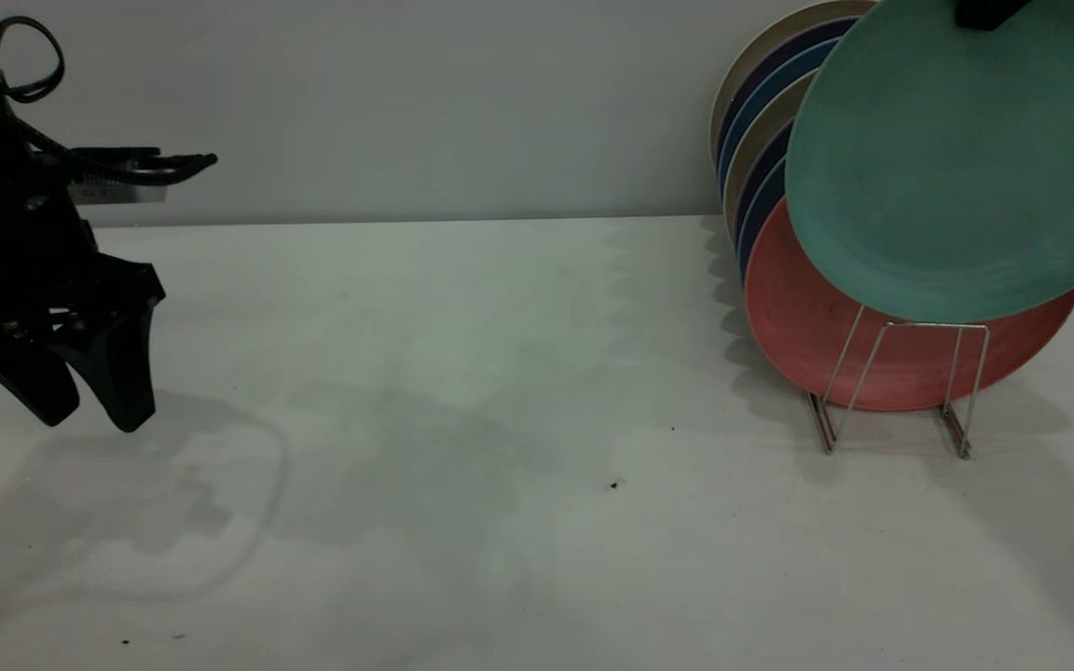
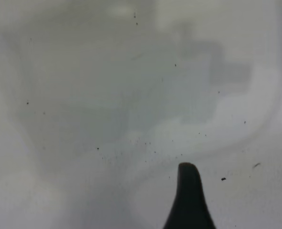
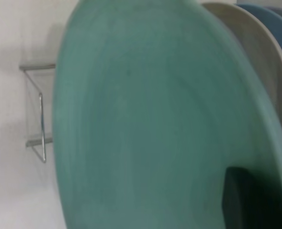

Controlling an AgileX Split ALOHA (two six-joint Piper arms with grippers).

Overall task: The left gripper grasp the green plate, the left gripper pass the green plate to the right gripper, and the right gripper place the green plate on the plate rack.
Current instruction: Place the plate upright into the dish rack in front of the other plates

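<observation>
Green plate (image 1: 956, 168) up at about two o'clock in the exterior view, held clear above the table (image 1: 462, 419), tilted and facing the camera, its lower edge overlapping the upper part of the salmon-pink plate (image 1: 835, 345) behind it, just above the front loop of the plate rack (image 1: 901, 387); touching or not, cannot tell. Clamped at its top rim by the right gripper (image 1: 989, 11), only a dark blocky piece of it visible at the upper edge of the view; in the right wrist view, one black finger (image 3: 248, 200) pressed flat on the green face (image 3: 150, 124), so closed on the plate. Behind it in that view, a cream plate and a blue one, with a rack loop (image 3: 38, 114) off to the side. In the rack itself: seven plates counted in the exterior view, standing on edge and leaning back in a row, the salmon-pink one frontmost, then alternating blue, dark navy and beige rims (image 1: 761, 140) stepping toward the wall; exact count of those behind uncertain where rims overlap. Rack of thin silver wire, front divider a squared loop, two feet resting on the table near four o'clock. Well apart, at nine o'clock, the left gripper (image 1: 89, 405) hanging over the table with nothing in it, two broad pointed fingers aimed downward and parted almost all the way, a cable loop (image 1: 29, 56) above it. One fingertip (image 2: 188, 200) alone visible in the left wrist view, over bare speckled tabletop. A few dark specks (image 1: 613, 485) on the table near six o'clock.
</observation>
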